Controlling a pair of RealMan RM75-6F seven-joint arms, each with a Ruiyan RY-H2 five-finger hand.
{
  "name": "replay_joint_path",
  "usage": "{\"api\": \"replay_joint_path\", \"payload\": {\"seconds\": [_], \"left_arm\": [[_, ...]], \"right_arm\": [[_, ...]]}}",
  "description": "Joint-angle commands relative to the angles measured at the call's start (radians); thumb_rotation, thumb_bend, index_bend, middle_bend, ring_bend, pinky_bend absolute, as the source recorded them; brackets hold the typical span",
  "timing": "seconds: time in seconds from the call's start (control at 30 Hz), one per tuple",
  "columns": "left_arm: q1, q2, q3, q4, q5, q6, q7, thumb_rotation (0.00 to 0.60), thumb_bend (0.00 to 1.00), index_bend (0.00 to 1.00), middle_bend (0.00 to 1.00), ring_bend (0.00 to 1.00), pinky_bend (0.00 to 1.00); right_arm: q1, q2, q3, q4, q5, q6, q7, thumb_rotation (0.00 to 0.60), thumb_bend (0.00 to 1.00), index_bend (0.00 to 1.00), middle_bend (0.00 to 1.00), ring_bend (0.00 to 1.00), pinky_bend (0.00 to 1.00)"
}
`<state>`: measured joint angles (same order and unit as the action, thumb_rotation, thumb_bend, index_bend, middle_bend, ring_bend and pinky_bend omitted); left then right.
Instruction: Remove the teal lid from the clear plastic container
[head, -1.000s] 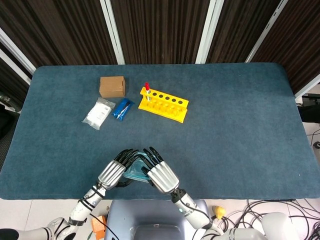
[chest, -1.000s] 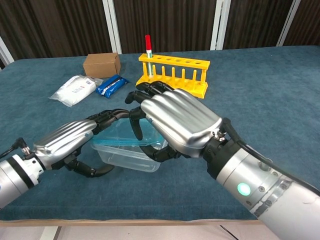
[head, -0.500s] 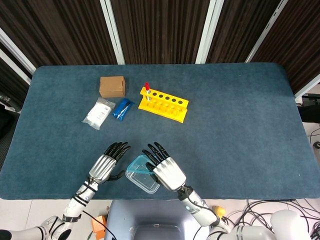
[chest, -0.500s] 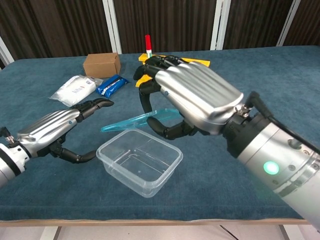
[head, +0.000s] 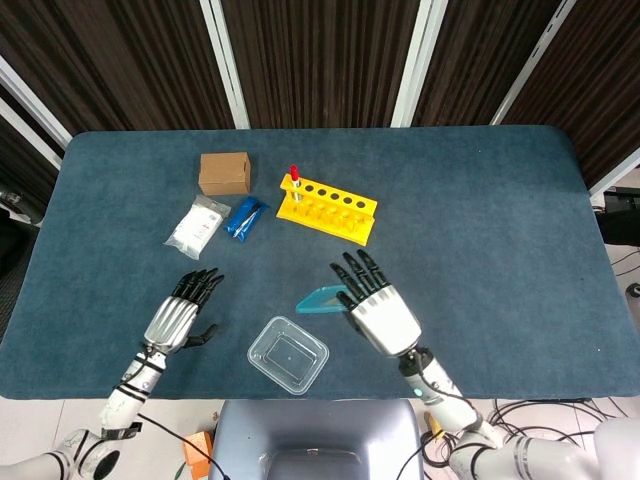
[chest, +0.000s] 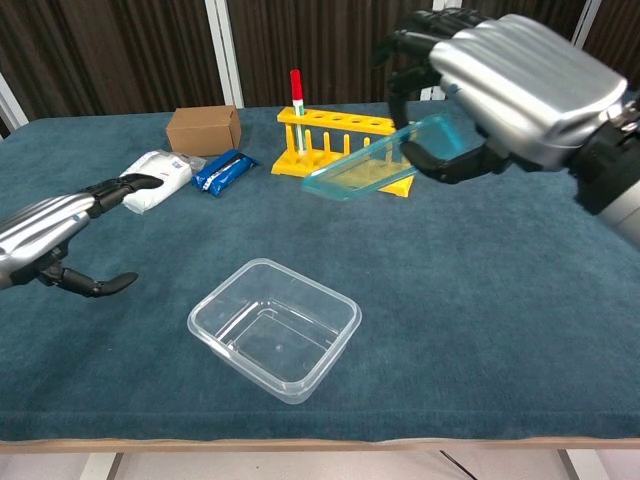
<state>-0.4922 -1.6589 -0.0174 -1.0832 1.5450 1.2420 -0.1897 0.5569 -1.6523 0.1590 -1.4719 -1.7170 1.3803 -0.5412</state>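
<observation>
In the head view, the clear, square plastic container (head: 288, 355) sits open on the blue felt table (head: 480, 220) at the lower middle of the frame, with nothing covering it. The thin, translucent teal lid (head: 322, 299) is up and to the right of it, off the rim, held at its right edge by the silver-and-black right hand (head: 378, 312). The silver-and-black left hand (head: 180, 318) lies at the lower left, fingers spread and holding nothing, well apart from the container. In the upper left stand a brown cardboard box (head: 224, 173), a white packet (head: 196, 227), a blue packet (head: 245, 217) and a yellow test-tube rack (head: 327, 207).

In the chest view, the right hand (chest: 500, 85) fills the upper right and pinches the teal lid (chest: 365, 165), which is tilted and raised in the air in front of the yellow rack (chest: 345, 140). The container (chest: 275, 327) rests low in the middle, plainly uncovered. The left hand (chest: 55, 235) hangs at the left edge, empty, fingers apart.

As a judgement, the removal itself is done: lid and container are separated. What seems left is only to set the lid down somewhere on the table and let go.
</observation>
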Motion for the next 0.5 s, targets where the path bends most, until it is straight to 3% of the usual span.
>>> {"api": "replay_joint_path", "payload": {"seconds": [0.03,0.33,0.43,0.47,0.5], "left_arm": [[0.014,0.026,0.003,-0.001,-0.002,0.012,-0.011,0.6,0.32,0.0,0.0,0.0,0.07],[0.042,0.062,0.042,-0.031,0.016,0.012,-0.011,0.6,0.31,0.0,0.0,0.0,0.07],[0.048,0.068,0.047,-0.044,0.026,0.023,-0.002,0.6,0.31,0.0,0.0,0.0,0.06],[0.05,0.071,0.048,-0.048,0.029,0.025,-0.001,0.6,0.31,0.0,0.0,0.0,0.06],[0.051,0.073,0.049,-0.053,0.031,0.028,0.0,0.6,0.31,0.0,0.0,0.0,0.06]], "right_arm": [[-0.023,0.05,0.016,0.118,0.028,0.022,0.073,0.6,0.48,0.81,0.19,0.07,0.13],[-0.025,-0.077,0.001,0.465,0.123,-0.037,0.264,0.6,0.48,0.76,0.2,0.08,0.13],[-0.033,-0.108,-0.019,0.53,0.14,-0.06,0.327,0.6,0.47,0.53,0.19,0.08,0.13],[-0.036,-0.11,-0.028,0.535,0.14,-0.068,0.341,0.6,0.42,0.37,0.16,0.06,0.11],[-0.04,-0.107,-0.039,0.533,0.143,-0.081,0.355,0.6,0.38,0.27,0.13,0.05,0.1]]}}
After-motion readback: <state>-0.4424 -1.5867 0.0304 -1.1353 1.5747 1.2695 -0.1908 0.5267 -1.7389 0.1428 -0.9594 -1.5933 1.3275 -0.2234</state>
